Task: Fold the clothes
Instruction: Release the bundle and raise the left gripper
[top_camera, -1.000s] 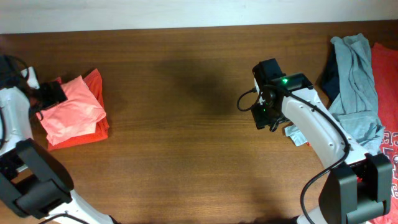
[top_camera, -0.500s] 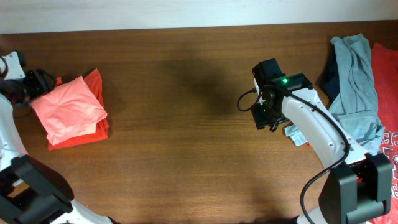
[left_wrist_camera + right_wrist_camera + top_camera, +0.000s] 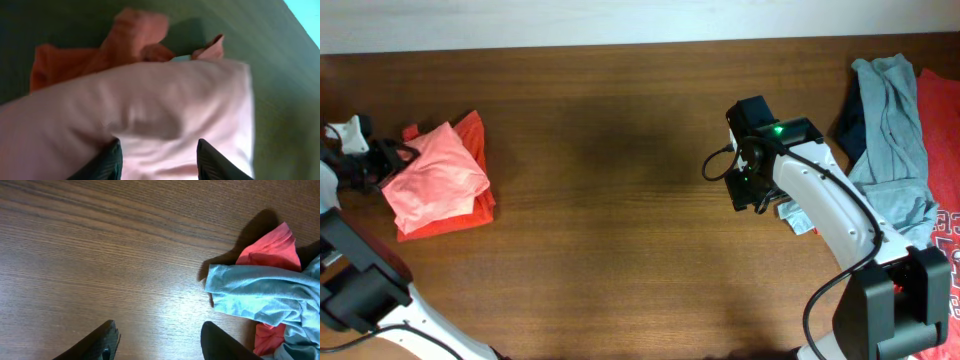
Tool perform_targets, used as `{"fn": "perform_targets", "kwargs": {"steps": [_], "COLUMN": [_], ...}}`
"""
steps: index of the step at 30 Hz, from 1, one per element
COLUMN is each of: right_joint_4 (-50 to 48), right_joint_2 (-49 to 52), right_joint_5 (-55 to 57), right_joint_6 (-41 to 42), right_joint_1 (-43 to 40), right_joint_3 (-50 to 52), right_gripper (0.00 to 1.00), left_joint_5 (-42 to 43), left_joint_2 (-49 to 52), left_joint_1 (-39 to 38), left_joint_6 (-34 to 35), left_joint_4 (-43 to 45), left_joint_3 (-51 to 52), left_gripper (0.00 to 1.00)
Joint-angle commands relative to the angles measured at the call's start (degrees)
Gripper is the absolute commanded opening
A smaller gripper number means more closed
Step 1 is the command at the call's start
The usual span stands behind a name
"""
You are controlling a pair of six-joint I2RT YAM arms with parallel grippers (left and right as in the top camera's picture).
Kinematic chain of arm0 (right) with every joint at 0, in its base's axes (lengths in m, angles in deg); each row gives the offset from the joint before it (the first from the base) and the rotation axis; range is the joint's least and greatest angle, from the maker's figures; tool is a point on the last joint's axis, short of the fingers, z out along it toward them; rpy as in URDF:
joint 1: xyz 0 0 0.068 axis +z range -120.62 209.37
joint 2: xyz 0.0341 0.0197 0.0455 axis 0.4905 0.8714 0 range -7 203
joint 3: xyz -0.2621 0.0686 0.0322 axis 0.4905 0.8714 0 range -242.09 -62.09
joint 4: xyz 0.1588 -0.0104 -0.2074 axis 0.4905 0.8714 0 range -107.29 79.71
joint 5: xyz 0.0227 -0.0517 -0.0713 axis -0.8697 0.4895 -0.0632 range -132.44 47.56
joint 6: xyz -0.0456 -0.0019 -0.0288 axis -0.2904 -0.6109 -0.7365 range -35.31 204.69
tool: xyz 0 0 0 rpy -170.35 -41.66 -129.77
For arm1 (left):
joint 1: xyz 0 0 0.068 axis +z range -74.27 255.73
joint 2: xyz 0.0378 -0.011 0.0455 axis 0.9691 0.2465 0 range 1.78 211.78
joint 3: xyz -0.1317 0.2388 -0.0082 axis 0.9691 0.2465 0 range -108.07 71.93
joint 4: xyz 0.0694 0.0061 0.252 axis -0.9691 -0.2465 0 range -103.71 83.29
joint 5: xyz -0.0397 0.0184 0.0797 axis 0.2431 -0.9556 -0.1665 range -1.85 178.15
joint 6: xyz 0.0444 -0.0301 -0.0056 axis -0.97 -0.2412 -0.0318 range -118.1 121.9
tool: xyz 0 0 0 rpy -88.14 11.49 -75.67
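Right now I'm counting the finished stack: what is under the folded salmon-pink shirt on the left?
A red-orange garment lies under the salmon-pink shirt, peeking out at its right and lower edges. Whether anything else lies beneath is covered.

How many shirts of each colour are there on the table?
Salmon-pink shirt: 1
Red-orange shirt: 1
Grey-teal shirt: 1
Navy shirt: 1
Red shirt: 1
Total: 5
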Motion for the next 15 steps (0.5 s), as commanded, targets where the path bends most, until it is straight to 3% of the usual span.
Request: {"fn": "perform_targets", "kwargs": {"steps": [1,6,10,12,15], "right_joint_4": [0.26,0.79,1.05,0.87,-1.84], "right_joint_2": [-0.83,-0.83,-0.83,-0.85,-1.97], "right_joint_5": [0.90,0.92,0.92,0.92,0.85], "right_joint_6": [0.46,0.46,0.46,0.48,2.54], "right_joint_1": [0.11,0.11,0.11,0.11,0.11], "right_joint_3": [-0.68,-0.68,-0.70,-0.70,-1.01], "right_gripper": [0.59,0.59,0.56,0.51,0.51], "left_joint_5": [5.60,12.17,23.23,23.89,19.78], "left_joint_2": [3.23,3.58,2.97,1.66,-4.76], "left_joint_1": [0.96,1.40,2.49,2.54,1.38], "left_joint_6": [-1.66,-5.01,-8.07,-8.07,-8.02], "left_joint_4": [0.13,-0.20,-1.11,-1.51,-2.45], "left_joint_3": [-0.39,-0.46,-0.50,-0.57,-0.57], "left_gripper": [0.48,0.55,0.74,0.99,0.99]}}
